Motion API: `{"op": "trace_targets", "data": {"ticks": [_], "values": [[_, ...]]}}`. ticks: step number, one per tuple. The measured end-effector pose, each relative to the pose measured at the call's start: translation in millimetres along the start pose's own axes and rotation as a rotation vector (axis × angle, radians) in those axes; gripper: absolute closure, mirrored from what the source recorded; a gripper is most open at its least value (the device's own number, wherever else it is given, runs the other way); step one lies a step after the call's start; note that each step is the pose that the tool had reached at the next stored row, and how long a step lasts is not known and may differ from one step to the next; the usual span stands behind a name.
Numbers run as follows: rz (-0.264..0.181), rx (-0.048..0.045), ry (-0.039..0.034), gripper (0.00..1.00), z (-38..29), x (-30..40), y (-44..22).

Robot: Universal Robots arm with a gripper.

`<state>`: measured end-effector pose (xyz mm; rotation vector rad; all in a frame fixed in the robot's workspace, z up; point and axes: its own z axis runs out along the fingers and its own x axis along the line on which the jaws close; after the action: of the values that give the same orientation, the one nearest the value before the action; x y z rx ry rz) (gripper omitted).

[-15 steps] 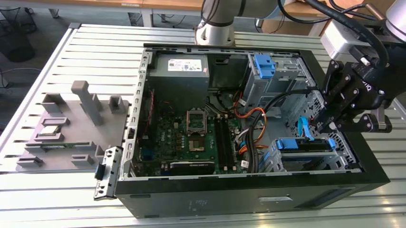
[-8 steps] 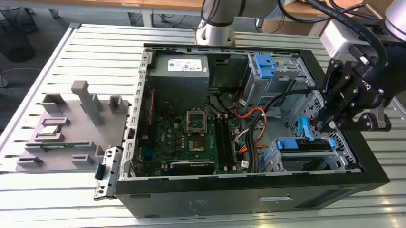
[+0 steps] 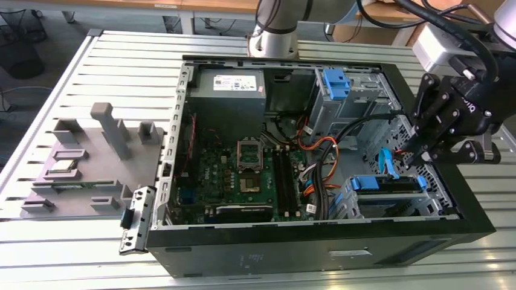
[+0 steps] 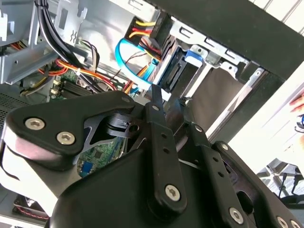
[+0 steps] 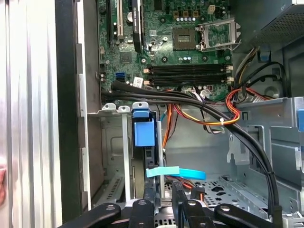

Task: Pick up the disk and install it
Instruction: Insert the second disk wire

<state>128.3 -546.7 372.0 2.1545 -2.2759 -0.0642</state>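
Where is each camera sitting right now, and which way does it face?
Exterior view: off the arm, above, looking down into the open case; arm and gripper at the exterior view's right.
First wrist view: on the wrist, facing the drive cage and motherboard; fingertips at the edge.
Second wrist view: on the wrist, gripper links up close.
Both wrist views share the blue cable.
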Motion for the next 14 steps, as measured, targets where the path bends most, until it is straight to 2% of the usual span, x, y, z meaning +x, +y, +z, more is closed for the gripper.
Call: {"op": "trace_targets", "data": {"ticks": [14], "values": [[0.000,-0.0113,0.0006,0.70,1.3,-7.2,-21.5]]}}
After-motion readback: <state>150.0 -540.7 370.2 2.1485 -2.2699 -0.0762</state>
